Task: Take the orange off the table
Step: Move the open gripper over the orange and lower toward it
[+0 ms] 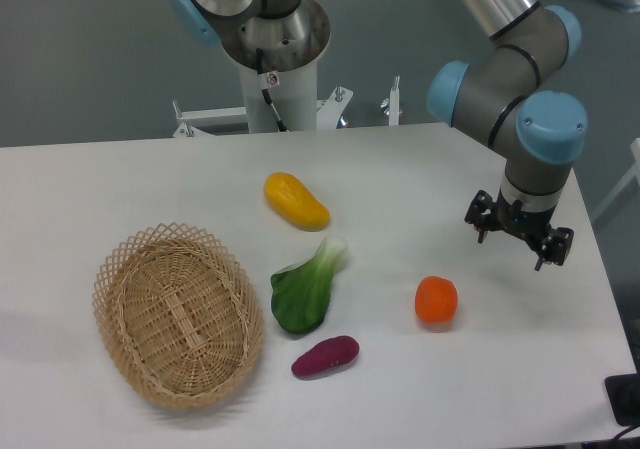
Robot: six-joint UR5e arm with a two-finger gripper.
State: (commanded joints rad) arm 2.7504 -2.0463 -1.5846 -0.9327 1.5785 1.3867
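Observation:
The orange [436, 300] is a small, bright orange-red fruit that lies on the white table [420, 179], right of centre and towards the front. My gripper [512, 248] hangs above the table's right side, up and to the right of the orange and well apart from it. Its two fingers are spread and hold nothing.
A woven wicker basket [180, 314] stands at the front left. A yellow-orange mango-like fruit [296, 201] lies near the middle. A green bok choy [305, 289] and a purple sweet potato [325, 356] lie left of the orange. The table's right edge is close to the gripper.

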